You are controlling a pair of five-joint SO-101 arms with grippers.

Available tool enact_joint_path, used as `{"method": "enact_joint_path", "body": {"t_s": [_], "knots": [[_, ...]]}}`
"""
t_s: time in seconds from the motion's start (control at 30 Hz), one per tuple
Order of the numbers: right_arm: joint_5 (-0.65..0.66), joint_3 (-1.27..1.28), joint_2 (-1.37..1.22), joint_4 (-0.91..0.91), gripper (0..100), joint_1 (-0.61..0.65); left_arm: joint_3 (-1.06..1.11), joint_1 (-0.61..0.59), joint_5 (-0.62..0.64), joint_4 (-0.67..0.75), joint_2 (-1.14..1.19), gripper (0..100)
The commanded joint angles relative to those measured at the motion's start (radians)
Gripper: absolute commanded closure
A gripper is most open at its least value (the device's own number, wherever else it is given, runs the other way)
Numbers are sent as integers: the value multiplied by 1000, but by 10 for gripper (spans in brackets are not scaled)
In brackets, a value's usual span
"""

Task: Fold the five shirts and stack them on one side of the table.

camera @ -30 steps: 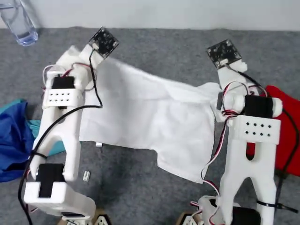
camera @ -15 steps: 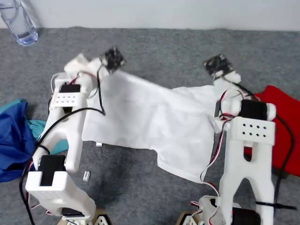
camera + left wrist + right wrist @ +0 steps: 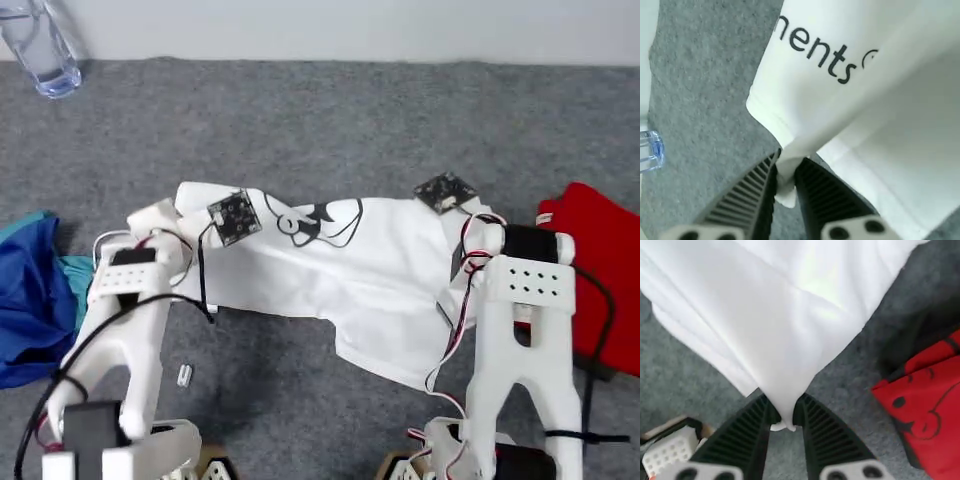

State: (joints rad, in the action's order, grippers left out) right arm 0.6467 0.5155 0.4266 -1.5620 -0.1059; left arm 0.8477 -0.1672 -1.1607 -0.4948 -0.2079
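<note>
A white shirt [image 3: 330,275] with black print lies across the middle of the grey table, its far edge folded toward the near side so the print faces up. My left gripper [image 3: 785,187] is shut on the shirt's far left corner [image 3: 790,150], above the shirt's left part [image 3: 232,218]. My right gripper [image 3: 784,422] is shut on the shirt's far right corner [image 3: 790,365], at the shirt's right side [image 3: 445,192]. A folded red shirt [image 3: 600,260] lies at the right edge. A blue shirt [image 3: 30,295] is bunched at the left edge.
A clear plastic bottle [image 3: 40,50] stands at the far left corner. A small white part [image 3: 184,375] lies on the grey table [image 3: 400,120] near the left arm's base. The far strip of the table is bare.
Both grippers have pulled the shirt's far edge toward the near side, folding it over so the black print now shows on top.
</note>
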Motion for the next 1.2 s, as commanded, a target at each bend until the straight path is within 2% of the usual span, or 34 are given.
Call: {"method": "enact_joint_path", "body": {"t_s": [0.0,0.2,0.37,0.5,0.57,0.83,0.9,1.0,1.1,1.17], "knots": [[12,-6,35,-67,989,-21,27,-15,-8,-2,-72,986],[12,-6,101,-127,989,-19,30,-15,43,-2,-71,985],[8,-5,203,-205,987,30,30,-15,51,-35,-71,974],[3,-5,223,-160,987,35,8,-52,104,-81,-80,848],[3,17,205,-134,987,33,-22,-64,157,-83,-72,850],[-25,109,154,16,982,31,-33,-80,158,-86,-78,848],[-28,86,166,-13,930,31,-41,-87,158,-86,-81,848],[-29,35,213,-102,744,30,-61,-115,173,-86,-94,828],[-32,-38,283,-148,569,30,-88,-124,304,-86,-133,812],[-61,-94,314,-153,537,30,-108,-124,384,-87,-170,813]]}}
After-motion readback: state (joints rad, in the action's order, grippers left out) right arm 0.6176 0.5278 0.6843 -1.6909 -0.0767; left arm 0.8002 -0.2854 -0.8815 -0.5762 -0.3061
